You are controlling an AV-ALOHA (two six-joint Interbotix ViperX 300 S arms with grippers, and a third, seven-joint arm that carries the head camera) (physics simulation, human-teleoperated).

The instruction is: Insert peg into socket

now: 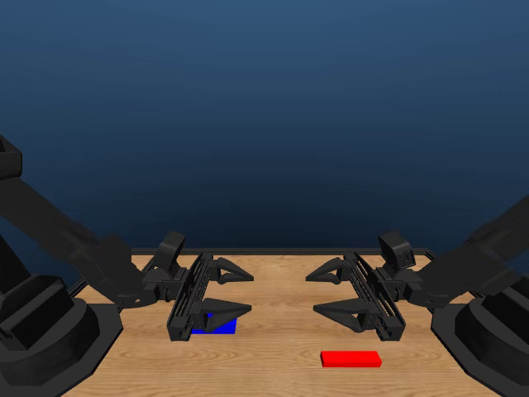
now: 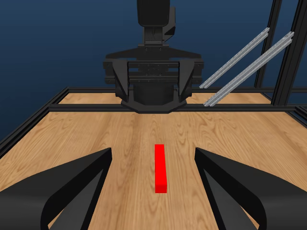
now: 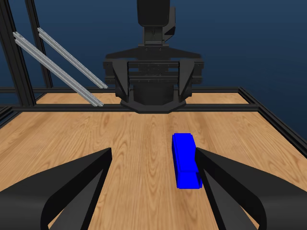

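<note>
Head view showed both grippers, left (image 1: 229, 289) and right (image 1: 331, 290), spread and empty, since peg (image 1: 351, 359) and socket (image 1: 216, 324) lay ungrasped.

The slim red peg (image 1: 351, 359) lies flat on the table (image 1: 273, 364), below the right arm's fingers (image 1: 331, 309). The chunky blue socket (image 1: 216, 324) lies flat under the left arm's fingers (image 1: 231, 308).

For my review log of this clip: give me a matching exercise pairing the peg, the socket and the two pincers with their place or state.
Things:
1. peg
2. socket
3. left pincer
4. right pincer

States:
A. blue, partly hidden under an arm's pincer
B. open, empty, above the blue block
C. red, lying flat on the table, ungripped
D. open, empty, near the red bar

Pairs: 1-C, 2-A, 3-B, 4-D
</note>
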